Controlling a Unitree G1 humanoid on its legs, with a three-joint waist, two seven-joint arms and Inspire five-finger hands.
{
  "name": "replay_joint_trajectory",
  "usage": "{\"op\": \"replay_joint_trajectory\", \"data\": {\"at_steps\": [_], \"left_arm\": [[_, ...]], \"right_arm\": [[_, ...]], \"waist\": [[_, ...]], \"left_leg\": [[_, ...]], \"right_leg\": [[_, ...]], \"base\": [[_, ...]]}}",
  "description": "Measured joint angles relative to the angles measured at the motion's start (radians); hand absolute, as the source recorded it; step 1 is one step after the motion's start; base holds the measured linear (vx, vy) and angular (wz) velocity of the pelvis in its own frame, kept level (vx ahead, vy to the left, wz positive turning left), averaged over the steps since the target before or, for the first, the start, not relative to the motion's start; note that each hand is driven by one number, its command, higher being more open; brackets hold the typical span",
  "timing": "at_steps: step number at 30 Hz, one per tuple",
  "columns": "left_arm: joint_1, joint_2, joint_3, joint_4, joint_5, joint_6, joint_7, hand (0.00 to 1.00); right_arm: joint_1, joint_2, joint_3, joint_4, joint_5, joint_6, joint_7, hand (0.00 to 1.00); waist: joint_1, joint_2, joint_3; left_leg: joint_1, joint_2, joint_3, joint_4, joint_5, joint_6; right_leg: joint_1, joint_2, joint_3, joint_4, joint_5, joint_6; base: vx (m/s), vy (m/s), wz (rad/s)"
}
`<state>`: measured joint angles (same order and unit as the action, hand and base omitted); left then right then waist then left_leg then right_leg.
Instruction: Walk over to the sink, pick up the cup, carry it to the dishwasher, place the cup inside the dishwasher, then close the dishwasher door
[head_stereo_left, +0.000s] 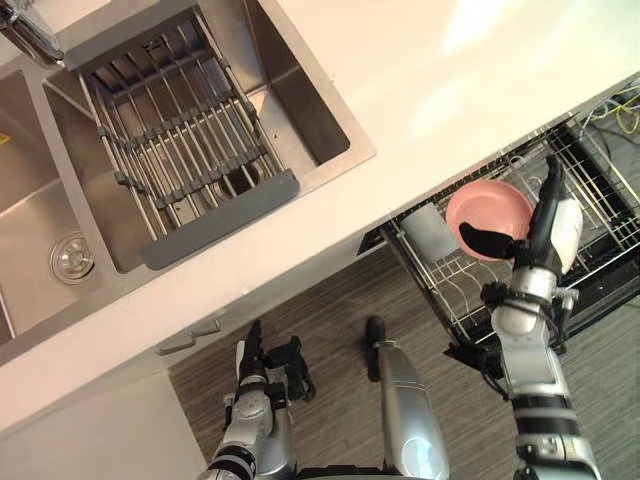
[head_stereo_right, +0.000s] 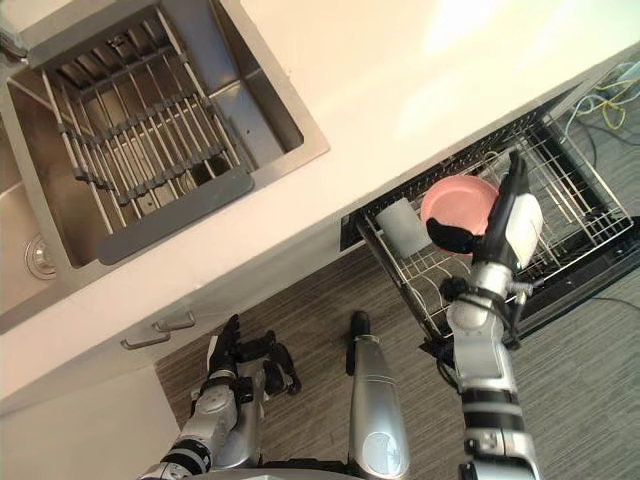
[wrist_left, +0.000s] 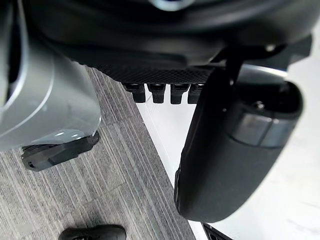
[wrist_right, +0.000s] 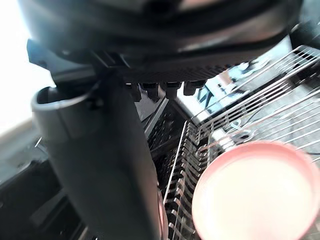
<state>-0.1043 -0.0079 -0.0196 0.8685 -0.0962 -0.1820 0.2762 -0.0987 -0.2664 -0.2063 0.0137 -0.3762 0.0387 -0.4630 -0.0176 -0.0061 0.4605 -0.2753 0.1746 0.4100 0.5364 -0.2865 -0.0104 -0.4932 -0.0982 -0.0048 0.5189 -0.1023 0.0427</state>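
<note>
The right hand (head_stereo_left: 545, 230) reaches over the pulled-out dishwasher rack (head_stereo_left: 600, 215) with its fingers straight and pointing away from the robot, and its thumb (head_stereo_left: 487, 240) stuck out sideways. It is not clenched on anything. The pink bowl (head_stereo_left: 488, 208) sits on the hand's thumb side, just beside the palm, with its open mouth turned up towards the head camera. The thumb lies across the bowl's near rim, though whether it actually presses on the bowl I cannot tell. In the right wrist view the bowl (wrist_right: 255, 195) shows past the thumb with the rack's wires behind it, apart from the fingertips. Further out on the same thumb side, just beyond the pink bowl, a pale grey cup (head_stereo_left: 432, 230) stands in the rack near its corner under the white counter (head_stereo_left: 450, 90). Well away across that counter is the steel sink (head_stereo_left: 300, 100), which has a slatted grey drainer (head_stereo_left: 170, 150) set in it. The left hand (head_stereo_left: 255, 365) hangs low by the cabinet front above the striped floor (head_stereo_left: 330, 330) — fingers loose, holding nothing.
</note>
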Motion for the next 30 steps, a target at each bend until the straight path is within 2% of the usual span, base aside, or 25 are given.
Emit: {"op": "replay_joint_trajectory", "data": {"at_steps": [3,6,14,16,18,20,24,26,30], "left_arm": [[0.017,0.008,-0.006,0.002,0.018,0.003,-0.006,1.00],[0.043,0.030,-0.005,0.017,0.032,0.006,-0.018,1.00],[0.111,0.030,0.016,0.067,0.089,0.016,-0.040,1.00],[0.134,0.029,0.045,0.073,0.099,0.024,-0.044,1.00],[0.153,0.024,0.064,0.073,0.099,0.030,-0.047,1.00],[0.164,0.013,0.100,0.074,0.099,0.062,-0.059,1.00],[0.170,0.009,0.139,0.074,0.100,0.075,-0.066,1.00],[0.179,0.003,0.158,0.074,0.101,0.082,-0.075,1.00],[0.192,-0.003,0.176,0.074,0.118,0.093,-0.084,1.00]], "right_arm": [[0.111,0.040,-0.031,-0.100,0.000,-0.008,0.002,1.00],[0.201,0.083,-0.033,-0.154,-0.002,-0.051,0.002,1.00],[0.377,0.195,-0.133,-0.185,0.044,-0.141,0.039,1.00],[0.416,0.248,-0.189,-0.188,0.145,-0.172,0.066,1.00],[0.446,0.277,-0.229,-0.188,0.203,-0.181,0.076,1.00],[0.478,0.306,-0.267,-0.188,0.293,-0.189,0.090,1.00],[0.504,0.335,-0.292,-0.163,0.429,-0.205,0.114,1.00],[0.502,0.339,-0.295,-0.098,0.541,-0.215,0.137,1.00],[0.504,0.346,-0.295,0.024,0.667,-0.218,0.170,1.00]], "waist": [[-0.006,-0.010,-0.008],[-0.032,-0.035,-0.042],[-0.070,-0.029,-0.156],[-0.079,-0.029,-0.192],[-0.080,-0.026,-0.220],[-0.083,-0.025,-0.251],[-0.085,-0.025,-0.258],[-0.084,-0.022,-0.278],[-0.084,-0.013,-0.300]], "left_leg": [[0.056,-0.008,0.005,-0.047,0.009,-0.009],[0.095,-0.019,0.004,-0.107,0.028,-0.016],[0.223,-0.057,-0.006,-0.276,0.102,-0.012],[0.271,-0.065,-0.003,-0.327,0.114,-0.014],[0.303,-0.069,0.002,-0.351,0.118,-0.014],[0.320,-0.072,0.010,-0.362,0.118,-0.015],[0.348,-0.071,0.016,-0.368,0.118,-0.015],[0.358,-0.068,0.028,-0.373,0.118,-0.015],[0.385,-0.060,0.048,-0.383,0.117,-0.017]], "right_leg": [[0.048,0.004,0.000,-0.031,0.000,0.001],[0.083,0.008,-0.004,-0.070,0.003,0.003],[0.227,0.013,-0.010,-0.242,0.045,0.022],[0.281,0.014,-0.013,-0.300,0.060,0.028],[0.314,0.014,-0.014,-0.328,0.063,0.031],[0.333,0.013,-0.015,-0.346,0.065,0.035],[0.359,0.015,-0.013,-0.352,0.065,0.035],[0.360,0.020,-0.007,-0.351,0.064,0.034],[0.369,0.031,-0.001,-0.346,0.055,0.022]], "base": [[0.06,-0.001,-0.05],[0.11,-0.026,0.01],[0.12,0.019,-0.02],[0.10,0.049,0.00],[0.10,0.058,-0.03],[0.07,0.048,-0.05],[0.00,0.021,-0.04],[-0.04,-0.011,-0.09],[-0.06,-0.025,-0.09]]}}
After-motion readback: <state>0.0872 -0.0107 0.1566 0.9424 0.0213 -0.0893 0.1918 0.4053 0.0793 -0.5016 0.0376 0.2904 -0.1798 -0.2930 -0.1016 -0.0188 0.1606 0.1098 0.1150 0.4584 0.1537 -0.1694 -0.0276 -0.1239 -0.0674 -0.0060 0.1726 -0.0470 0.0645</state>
